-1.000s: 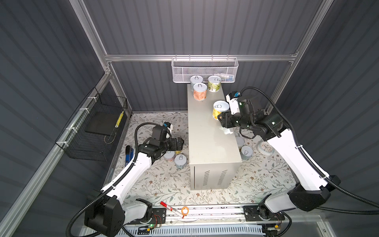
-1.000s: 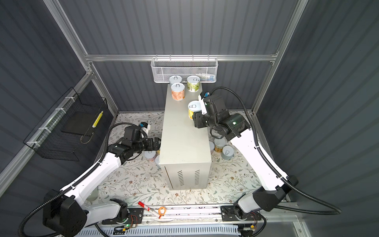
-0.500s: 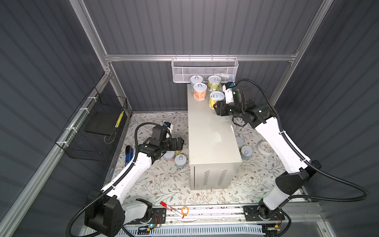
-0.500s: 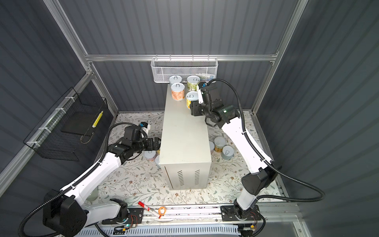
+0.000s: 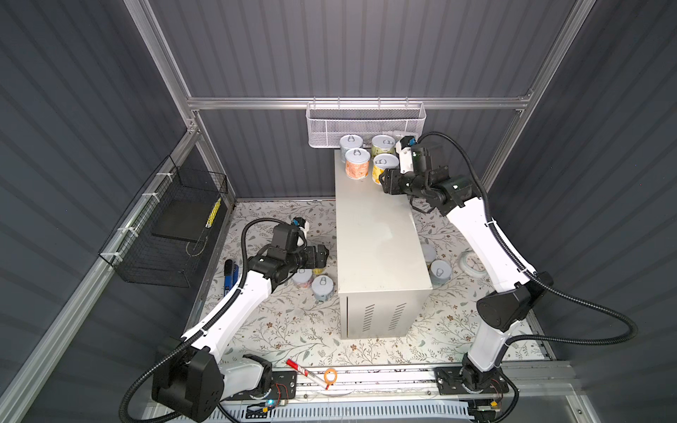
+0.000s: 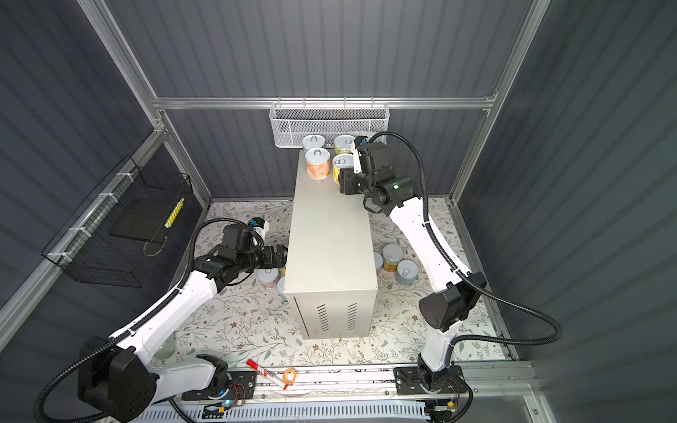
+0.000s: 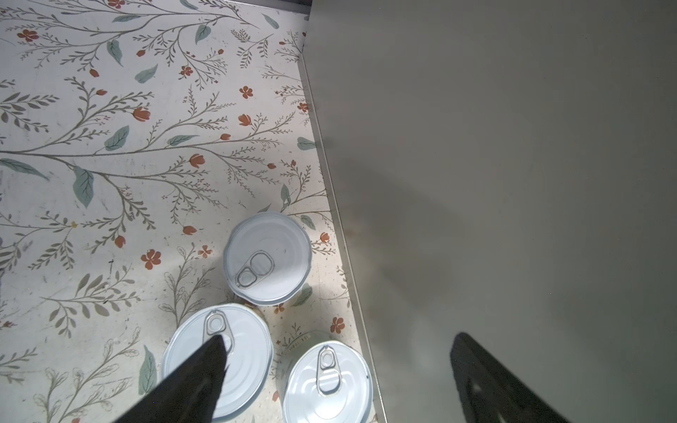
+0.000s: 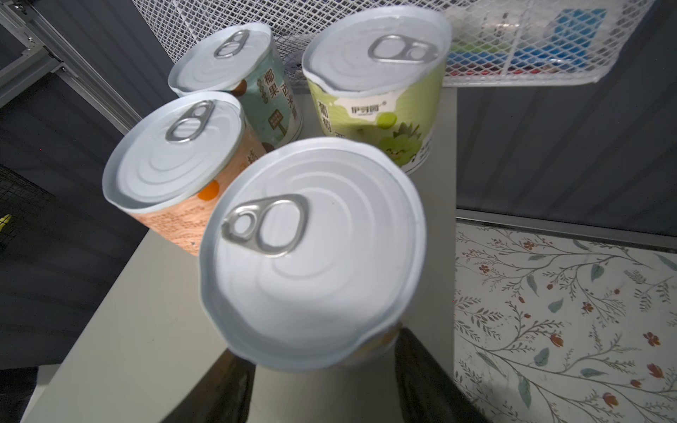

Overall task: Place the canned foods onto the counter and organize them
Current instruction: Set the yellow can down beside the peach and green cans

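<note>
Tally: four cans [image 5: 357, 161] on counter [image 5: 377, 238], six below; left end effector [image 5: 322, 256] released, right end effector's [image 5: 383, 182] hold we cannot tell

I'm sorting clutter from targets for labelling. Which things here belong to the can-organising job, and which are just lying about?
Job: cream-beige metal box; three printed pull-tab tins standing on it; yellow-labelled tin in the right hand; pull-tab tins on the floral surface.
Lying about: white mesh basket; black wire basket; red marker; orange ring; white clock-like disc.
</note>
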`<state>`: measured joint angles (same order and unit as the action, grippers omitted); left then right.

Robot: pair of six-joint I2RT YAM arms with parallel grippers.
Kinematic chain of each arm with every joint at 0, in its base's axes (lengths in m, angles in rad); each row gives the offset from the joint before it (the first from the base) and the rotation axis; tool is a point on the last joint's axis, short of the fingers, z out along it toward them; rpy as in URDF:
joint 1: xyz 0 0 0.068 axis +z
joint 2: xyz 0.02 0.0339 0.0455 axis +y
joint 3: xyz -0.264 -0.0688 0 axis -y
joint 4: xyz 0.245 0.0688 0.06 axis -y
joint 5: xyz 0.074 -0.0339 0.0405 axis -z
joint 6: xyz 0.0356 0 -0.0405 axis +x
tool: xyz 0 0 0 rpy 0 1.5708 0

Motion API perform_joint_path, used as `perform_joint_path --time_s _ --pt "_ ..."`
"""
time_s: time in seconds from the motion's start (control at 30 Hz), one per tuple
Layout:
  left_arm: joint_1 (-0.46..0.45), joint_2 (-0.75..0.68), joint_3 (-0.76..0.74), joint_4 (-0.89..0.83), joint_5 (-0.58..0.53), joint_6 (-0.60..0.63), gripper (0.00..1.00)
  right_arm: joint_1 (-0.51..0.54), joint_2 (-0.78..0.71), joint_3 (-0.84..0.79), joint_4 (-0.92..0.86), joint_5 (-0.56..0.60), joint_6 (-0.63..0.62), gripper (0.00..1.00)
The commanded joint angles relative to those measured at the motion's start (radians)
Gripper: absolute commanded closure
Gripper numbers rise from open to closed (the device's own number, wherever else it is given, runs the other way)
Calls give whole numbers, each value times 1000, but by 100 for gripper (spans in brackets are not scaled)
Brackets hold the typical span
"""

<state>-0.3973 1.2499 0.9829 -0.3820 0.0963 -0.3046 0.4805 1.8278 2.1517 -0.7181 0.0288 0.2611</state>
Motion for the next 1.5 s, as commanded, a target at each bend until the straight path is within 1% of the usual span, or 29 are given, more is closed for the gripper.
perform_joint_path --time_s 0.0,0.17,0.5,0.97,1.1,1.33,1.47 --pt "5 11 43 -27 -9 28 3 -6 24 45 3 -13 -3 39" --pt "5 13 48 -24 -7 29 3 -8 49 78 -4 -13 -5 39" --pt "5 2 43 -29 -23 36 3 -7 89 119 -9 -87 1 39" --pt "5 28 28 -6 -10 27 3 3 107 101 0 -135 6 38" --pt "5 17 19 -1 -27 33 3 0 90 56 34 -75 25 37" --pt "5 28 18 4 -29 36 3 -12 95 67 30 29 39 36" --pt "5 29 18 8 -30 38 3 -18 99 77 18 45 41 35"
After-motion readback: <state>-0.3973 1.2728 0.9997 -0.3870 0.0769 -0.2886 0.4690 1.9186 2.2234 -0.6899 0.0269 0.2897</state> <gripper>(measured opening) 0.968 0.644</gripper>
